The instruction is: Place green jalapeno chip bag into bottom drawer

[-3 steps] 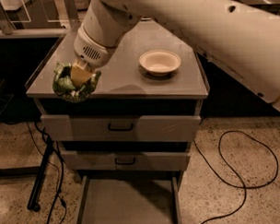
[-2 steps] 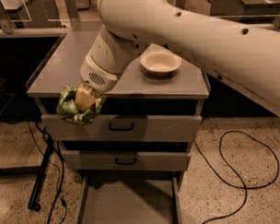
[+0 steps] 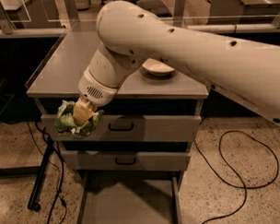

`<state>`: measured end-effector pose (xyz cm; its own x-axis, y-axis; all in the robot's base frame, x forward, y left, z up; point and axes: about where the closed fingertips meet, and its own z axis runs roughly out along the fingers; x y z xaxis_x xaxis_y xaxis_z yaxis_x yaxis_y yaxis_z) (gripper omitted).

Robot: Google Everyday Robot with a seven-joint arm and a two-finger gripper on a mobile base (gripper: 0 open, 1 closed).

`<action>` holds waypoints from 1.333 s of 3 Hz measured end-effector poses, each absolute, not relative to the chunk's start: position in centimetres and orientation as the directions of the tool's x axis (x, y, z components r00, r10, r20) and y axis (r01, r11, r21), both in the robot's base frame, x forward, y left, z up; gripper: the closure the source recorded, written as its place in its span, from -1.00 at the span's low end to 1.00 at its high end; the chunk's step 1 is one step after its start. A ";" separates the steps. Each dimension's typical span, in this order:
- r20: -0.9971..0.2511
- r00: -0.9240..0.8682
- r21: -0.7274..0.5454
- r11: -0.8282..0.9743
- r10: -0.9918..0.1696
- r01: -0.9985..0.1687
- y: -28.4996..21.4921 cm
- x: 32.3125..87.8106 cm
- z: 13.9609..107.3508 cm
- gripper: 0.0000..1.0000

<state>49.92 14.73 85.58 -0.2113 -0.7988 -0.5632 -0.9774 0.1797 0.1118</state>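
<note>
The green jalapeno chip bag [image 3: 71, 123] is crumpled in my gripper [image 3: 83, 112], which is shut on it. I hold it in the air in front of the left end of the top drawer [image 3: 145, 127], below the edge of the cabinet top [image 3: 60, 75]. The bottom drawer [image 3: 127, 206] is pulled open below, its flat grey floor bare. The bag hangs above and left of the drawer's left wall. My large cream arm [image 3: 183, 43] reaches across from the upper right.
A cream round bowl [image 3: 158, 67] sits on the cabinet top, partly behind my arm. The middle drawer [image 3: 128, 159] is shut. A black stand leg [image 3: 41, 182] and cables lie on the floor at left. A black cable [image 3: 243, 175] loops on the floor at right.
My gripper has carried the bag off the cabinet top's front left corner, forward and down, to in front of the top drawer. The arm now covers part of the bowl.
</note>
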 end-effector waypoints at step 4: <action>-0.503 -0.430 0.459 0.189 -0.750 -0.868 16.6 42.9 69.0 1.00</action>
<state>42.87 16.57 69.02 -0.4295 -0.7501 -0.5029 -0.8679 0.1890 0.4595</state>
